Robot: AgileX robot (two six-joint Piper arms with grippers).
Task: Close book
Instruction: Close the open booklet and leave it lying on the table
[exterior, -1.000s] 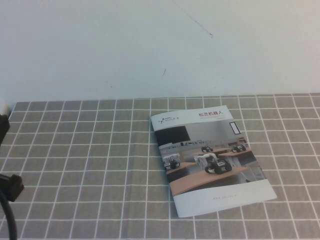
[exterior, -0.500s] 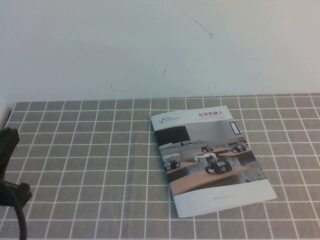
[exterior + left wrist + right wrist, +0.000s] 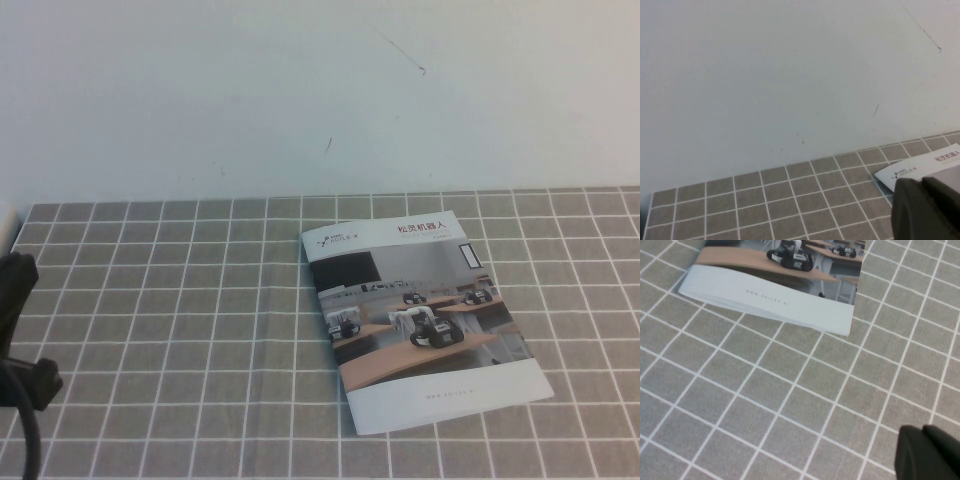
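Note:
The book (image 3: 420, 320) lies shut and flat on the checked tablecloth, right of centre, front cover up with a photo of robots on desks. Its top corner (image 3: 920, 167) shows in the left wrist view, and its lower white edge (image 3: 775, 285) in the right wrist view. My left gripper (image 3: 923, 187) hovers at the table's left side, dark fingers pressed together, holding nothing; its arm (image 3: 15, 330) shows at the high view's left edge. My right gripper (image 3: 922, 432) is over bare cloth off the book's near right corner, shut and empty; it is outside the high view.
A grey tablecloth with white grid lines (image 3: 180, 340) covers the table. A pale wall (image 3: 300, 90) rises along its far edge. A black cable (image 3: 25, 440) hangs by the left arm.
The left arm has shifted a little at the left edge of the high view, now showing lower and slightly further in. The book has not moved.

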